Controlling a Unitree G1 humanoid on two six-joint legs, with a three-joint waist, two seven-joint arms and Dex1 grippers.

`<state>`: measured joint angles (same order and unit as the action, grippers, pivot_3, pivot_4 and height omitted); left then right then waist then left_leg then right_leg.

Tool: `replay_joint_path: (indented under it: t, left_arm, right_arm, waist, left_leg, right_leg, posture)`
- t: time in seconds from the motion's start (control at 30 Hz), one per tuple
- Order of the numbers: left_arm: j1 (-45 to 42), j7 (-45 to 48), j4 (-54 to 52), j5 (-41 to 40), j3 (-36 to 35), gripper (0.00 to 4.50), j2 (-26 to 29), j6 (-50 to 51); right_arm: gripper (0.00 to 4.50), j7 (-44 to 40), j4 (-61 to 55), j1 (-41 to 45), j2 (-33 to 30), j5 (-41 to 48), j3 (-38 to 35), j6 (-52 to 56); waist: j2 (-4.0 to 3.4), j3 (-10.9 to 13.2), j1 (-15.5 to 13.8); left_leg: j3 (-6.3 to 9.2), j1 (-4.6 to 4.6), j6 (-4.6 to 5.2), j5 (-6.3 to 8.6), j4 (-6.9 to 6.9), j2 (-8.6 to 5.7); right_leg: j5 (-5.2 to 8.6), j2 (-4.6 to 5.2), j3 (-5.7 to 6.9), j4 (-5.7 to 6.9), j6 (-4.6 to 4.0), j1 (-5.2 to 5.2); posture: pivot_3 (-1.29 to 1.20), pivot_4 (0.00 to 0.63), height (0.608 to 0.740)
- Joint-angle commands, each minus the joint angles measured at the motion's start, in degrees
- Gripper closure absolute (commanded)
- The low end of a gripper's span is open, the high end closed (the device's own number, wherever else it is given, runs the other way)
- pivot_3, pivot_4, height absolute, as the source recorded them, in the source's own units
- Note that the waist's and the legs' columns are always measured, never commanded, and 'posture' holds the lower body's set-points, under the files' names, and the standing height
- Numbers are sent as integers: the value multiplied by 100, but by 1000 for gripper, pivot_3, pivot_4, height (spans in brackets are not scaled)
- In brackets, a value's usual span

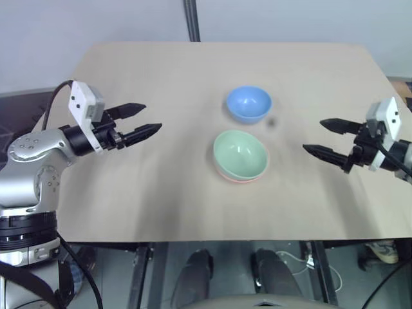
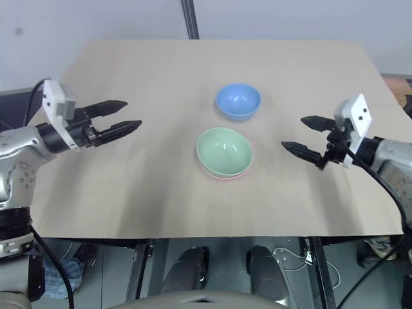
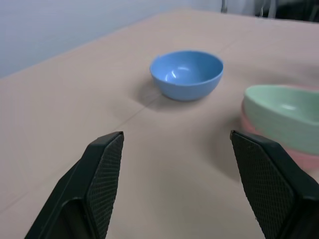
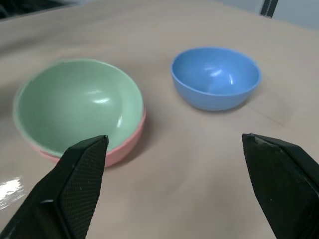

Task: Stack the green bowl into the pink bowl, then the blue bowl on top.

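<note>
green bowl (image 1: 240,153) nested in pink bowl (image 4: 130,145), mid-table; blue bowl (image 1: 248,103) upright just behind.

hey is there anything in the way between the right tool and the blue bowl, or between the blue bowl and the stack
Nothing visible. Bare table lies between the open right tool and the blue bowl. The green bowl, nested in the pink bowl, sits just in front of the blue one, apart from it, with nothing in it.
</note>
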<state>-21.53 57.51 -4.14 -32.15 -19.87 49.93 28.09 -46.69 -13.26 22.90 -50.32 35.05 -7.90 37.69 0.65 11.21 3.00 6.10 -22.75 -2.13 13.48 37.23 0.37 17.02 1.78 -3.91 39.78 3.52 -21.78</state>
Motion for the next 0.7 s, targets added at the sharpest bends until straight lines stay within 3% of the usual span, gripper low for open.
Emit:
replay_joint_path:
  t: [0.03,0.37,0.7]
  left_arm:
    - [210,-248,-172,-175,-483,892,71,160]
    - [819,-92,-373,-309,-735,892,59,4]
    - [892,-1,-405,-294,-666,892,37,-99]
  right_arm:
    - [0,342,1090,746,244,-1189,808,-483]
    - [0,-59,3031,2797,1474,-3007,2310,-2210]
    - [0,-296,4482,3798,2517,-3826,2761,-3050]
  waist:
    - [1,0,1]
    - [-3,4,51]
    - [-3,3,83]
  left_leg:
    - [-1,2,0,0,0,0]
    - [-10,-41,-2,-1,-14,-1]
    - [-4,-100,-17,-9,-1,-3]
  right_leg:
    - [0,0,0,-1,0,0]
    - [-1,6,-6,-3,-2,-52]
    - [-4,5,-2,11,-3,-115]
  posture:
    - [0,150,740]
    - [0,150,740]
    - [0,150,740]
